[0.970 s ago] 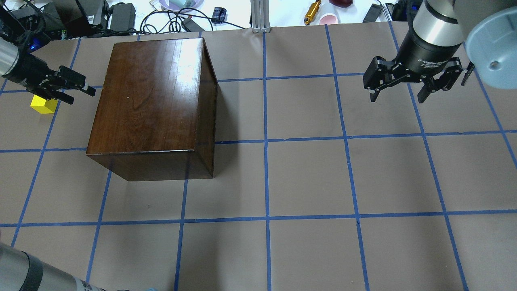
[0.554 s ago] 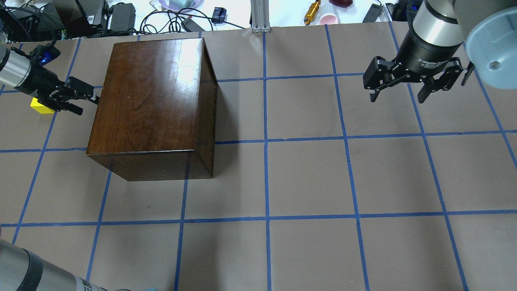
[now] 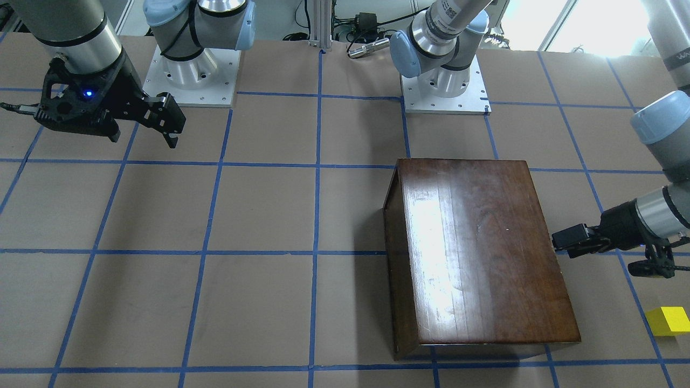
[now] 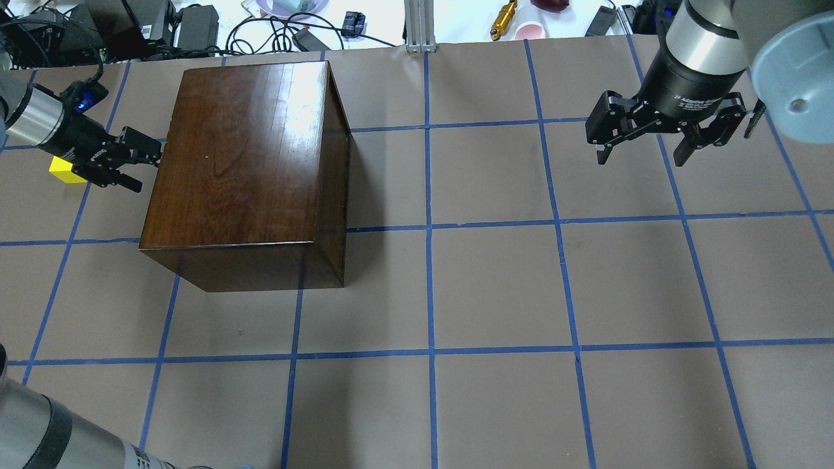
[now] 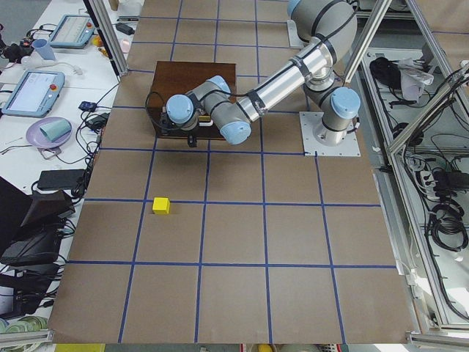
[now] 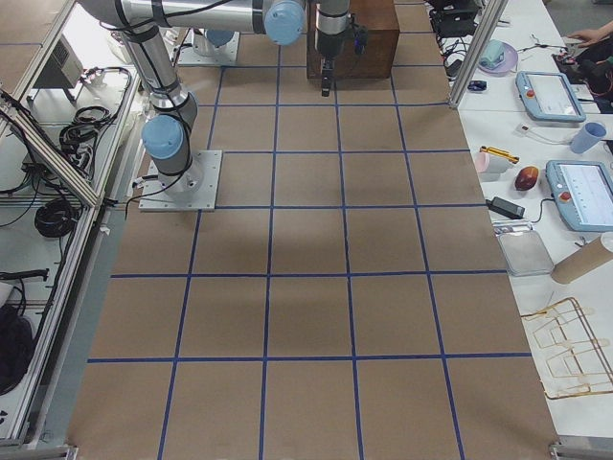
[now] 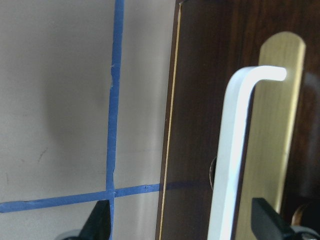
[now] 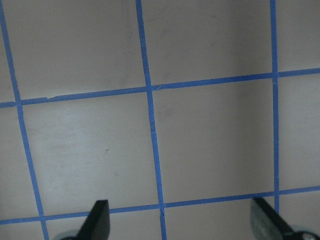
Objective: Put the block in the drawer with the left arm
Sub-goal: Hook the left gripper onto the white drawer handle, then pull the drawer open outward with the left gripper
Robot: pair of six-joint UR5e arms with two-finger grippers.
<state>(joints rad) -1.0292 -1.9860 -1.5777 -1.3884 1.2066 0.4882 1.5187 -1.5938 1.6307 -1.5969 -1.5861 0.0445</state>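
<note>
The yellow block [image 4: 64,171] sits on the table left of the dark-brown wooden box [image 4: 241,156]; it also shows in the front view [image 3: 668,320] and the left side view [image 5: 161,206]. The drawer is shut inside the box, its pale tray hidden. The left wrist view shows its dark front panel [image 7: 195,100] with a white handle [image 7: 235,150] on a brass plate. My left gripper [image 4: 148,170] is open and empty, level with the box's left face, fingertips to either side of the handle [image 7: 185,225]. My right gripper [image 4: 642,156] hangs open and empty at the far right.
Cables, power bricks and small items lie beyond the table's far edge [image 4: 260,26], with an aluminium post [image 4: 420,26]. The arm bases [image 3: 188,70] stand on the robot's side. Blue tape lines grid the brown table [image 4: 495,286].
My left gripper has moved down slightly beside the box's left face. The right arm has not moved.
</note>
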